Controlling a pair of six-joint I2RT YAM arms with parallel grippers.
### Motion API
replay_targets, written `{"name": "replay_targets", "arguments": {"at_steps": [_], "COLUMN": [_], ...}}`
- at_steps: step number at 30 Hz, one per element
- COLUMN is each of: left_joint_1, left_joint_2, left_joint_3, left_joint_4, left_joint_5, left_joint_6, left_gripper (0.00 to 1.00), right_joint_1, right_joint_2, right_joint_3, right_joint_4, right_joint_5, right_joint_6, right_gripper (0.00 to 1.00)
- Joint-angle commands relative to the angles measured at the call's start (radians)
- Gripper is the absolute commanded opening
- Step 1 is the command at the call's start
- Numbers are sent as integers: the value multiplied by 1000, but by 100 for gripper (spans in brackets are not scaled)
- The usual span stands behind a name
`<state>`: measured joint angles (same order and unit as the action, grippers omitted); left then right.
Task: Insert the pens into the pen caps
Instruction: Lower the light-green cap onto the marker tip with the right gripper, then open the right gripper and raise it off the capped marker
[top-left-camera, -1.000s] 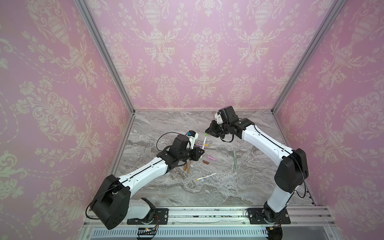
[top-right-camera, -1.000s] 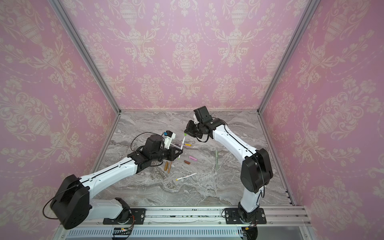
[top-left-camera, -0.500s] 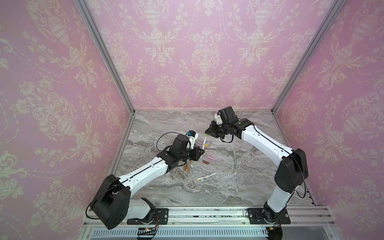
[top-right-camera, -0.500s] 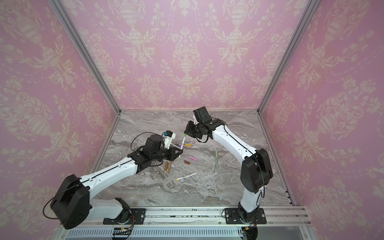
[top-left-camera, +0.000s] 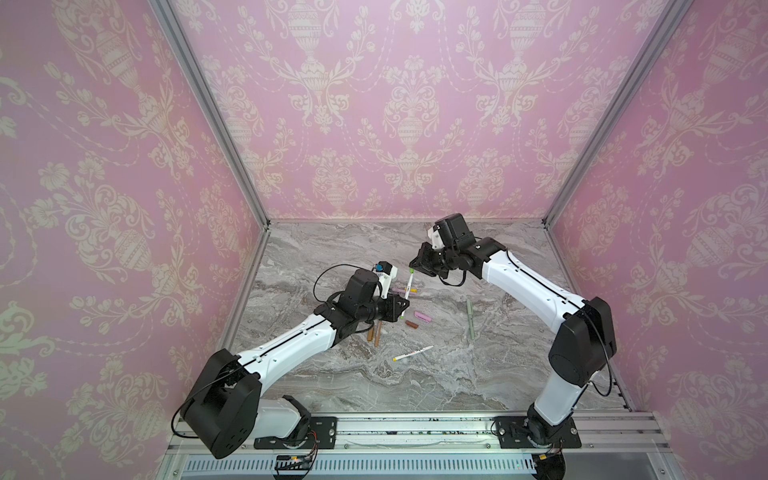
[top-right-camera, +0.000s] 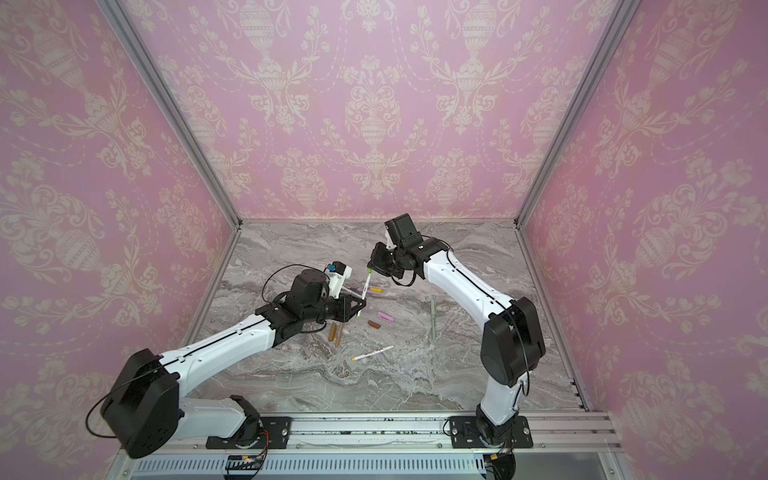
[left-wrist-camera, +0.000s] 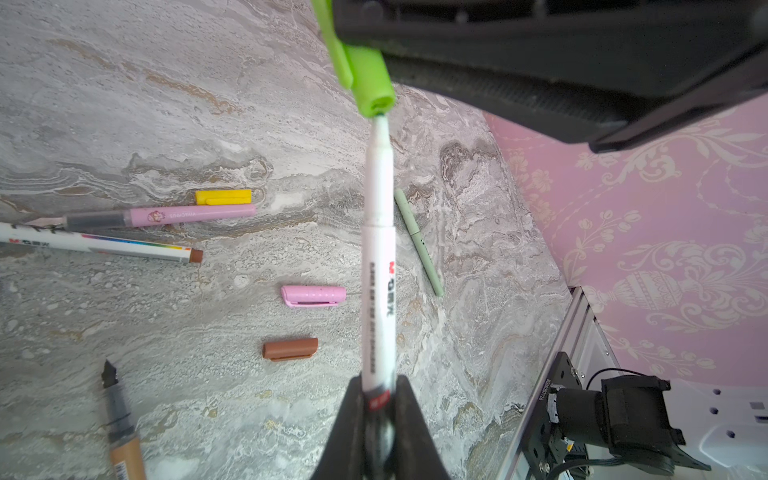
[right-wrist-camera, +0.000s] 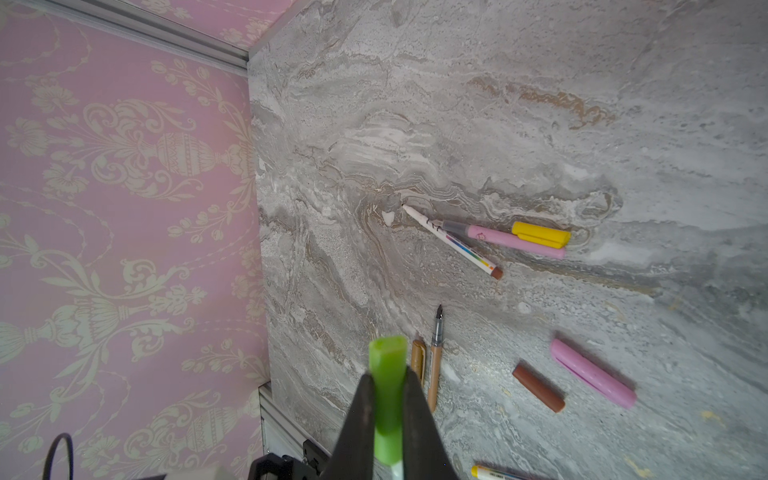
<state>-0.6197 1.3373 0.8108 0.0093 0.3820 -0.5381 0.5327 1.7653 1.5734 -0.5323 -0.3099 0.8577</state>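
My left gripper is shut on a white-barrelled pen, which points up and away towards my right gripper. That gripper is shut on the bright green pen cap. In the left wrist view the pen's fine tip sits right at the open mouth of the green cap. Both top views show the pen held above the marble floor between the left gripper and the right gripper.
On the marble lie a yellow cap, pink pen, brown-ended white pen, pink cap, brown cap, sage pen, tan pen and tan cap. A yellow-ended white pen lies nearer the front.
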Motion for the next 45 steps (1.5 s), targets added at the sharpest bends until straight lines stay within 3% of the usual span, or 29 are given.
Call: {"name": "replay_targets", "arguments": {"at_steps": [1,20,35,45], "left_joint_1": [-7,-7,-7,-7], "left_joint_2": [-1,-3,9,37], "left_joint_3": [24,11,34,116], "left_joint_4": [21,43,142,124], "left_joint_5": [-17,-36,-63,-53], "left_joint_6": [-12,-35,-125,-45], "left_gripper": [0,0,0,0], "right_joint_1": [15,30,72,103], "right_joint_2": [-10,-60,-137,-148], "right_joint_3": [-21,-18,-103,-142], "right_joint_4": [-25,-46,-24,-32], "right_joint_5": [20,43,55,-10], "right_joint_6": [-35,-56,-35,-60], "right_gripper": [0,0,0,0]}}
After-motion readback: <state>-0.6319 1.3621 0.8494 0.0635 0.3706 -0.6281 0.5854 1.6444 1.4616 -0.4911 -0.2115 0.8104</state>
